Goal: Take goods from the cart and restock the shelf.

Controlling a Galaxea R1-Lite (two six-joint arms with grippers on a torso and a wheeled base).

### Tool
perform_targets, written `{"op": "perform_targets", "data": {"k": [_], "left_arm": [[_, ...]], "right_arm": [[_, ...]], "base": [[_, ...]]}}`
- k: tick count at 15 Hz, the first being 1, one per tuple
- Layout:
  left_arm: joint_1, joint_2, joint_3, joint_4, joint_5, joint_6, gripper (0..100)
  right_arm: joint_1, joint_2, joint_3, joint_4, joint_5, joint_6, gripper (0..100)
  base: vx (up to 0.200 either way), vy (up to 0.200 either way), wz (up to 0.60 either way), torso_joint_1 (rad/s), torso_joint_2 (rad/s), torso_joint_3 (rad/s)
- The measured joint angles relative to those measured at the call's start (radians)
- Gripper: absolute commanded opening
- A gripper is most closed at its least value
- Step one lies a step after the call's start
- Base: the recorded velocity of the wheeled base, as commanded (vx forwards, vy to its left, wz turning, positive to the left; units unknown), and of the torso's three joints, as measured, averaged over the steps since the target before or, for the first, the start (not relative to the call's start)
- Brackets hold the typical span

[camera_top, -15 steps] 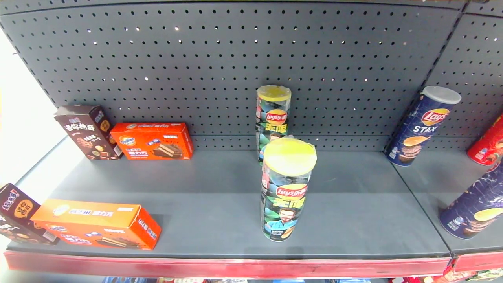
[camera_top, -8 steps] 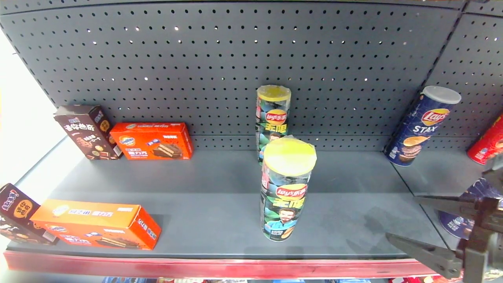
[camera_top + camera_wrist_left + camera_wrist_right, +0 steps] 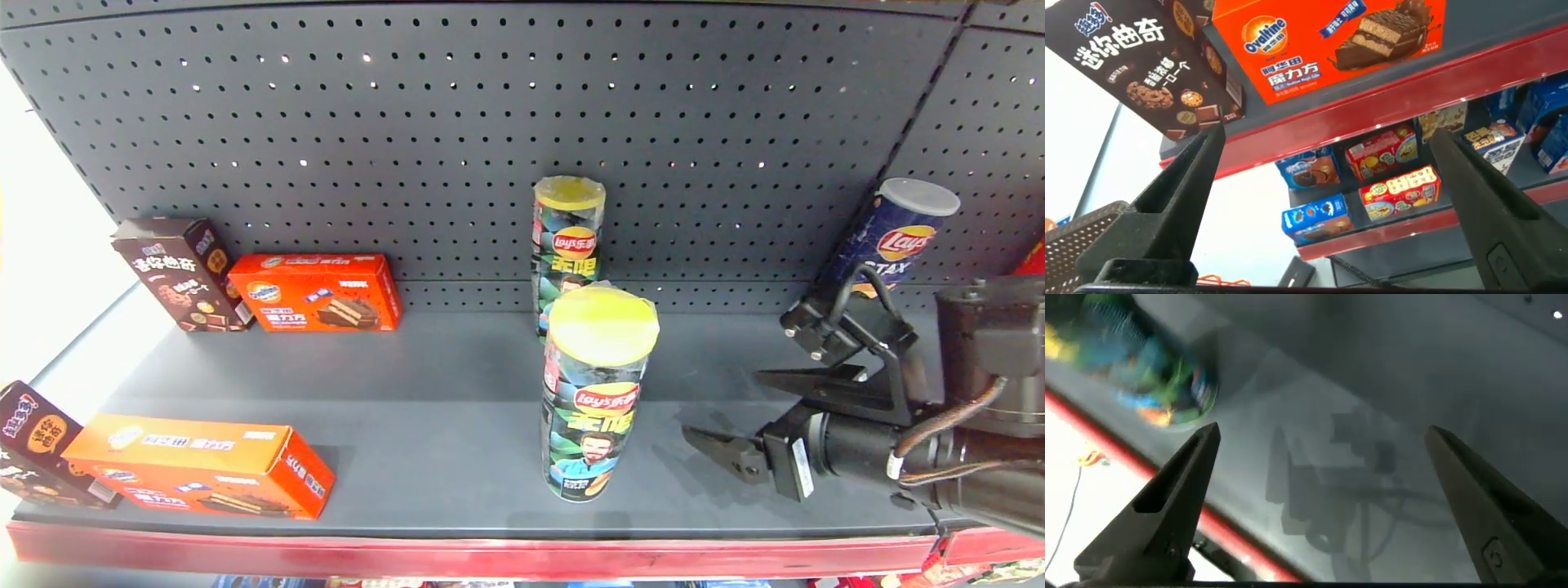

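Just right of the front chip can [image 3: 598,392], the right gripper [image 3: 725,406] hung over the shelf [image 3: 441,425], jaws wide apart and empty. The left gripper [image 3: 1327,135], likewise spread and empty, sat low before the shelf's front edge, near the orange box [image 3: 1323,41]

Yellow-lidded chip cans: two. The front can [image 3: 598,400] stands at centre frame, and the rear can [image 3: 568,245] stands directly behind it.

Blue chip cans [image 3: 898,233]: two, one at upper right and one at lower right, hidden behind the right arm.

Orange boxes: two, the rear orange box [image 3: 317,291] at mid left and the front orange box [image 3: 196,465] at lower left.

Brown boxes: two, the rear brown box [image 3: 180,273] and the front brown box [image 3: 33,445], each just left of an orange box.
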Motion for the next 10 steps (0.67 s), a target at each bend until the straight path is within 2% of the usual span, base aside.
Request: {"op": "perform_targets", "data": {"k": [10], "left_arm": [[0.001,0.0,0.0,0.0,0.0,-0.009,100]], "right_arm": [[0.053,0.152,-0.121,-0.001,-0.014,0.0,100]], "base": [[0.0,0.0,0.0,0.0,0.0,0.0]]}}
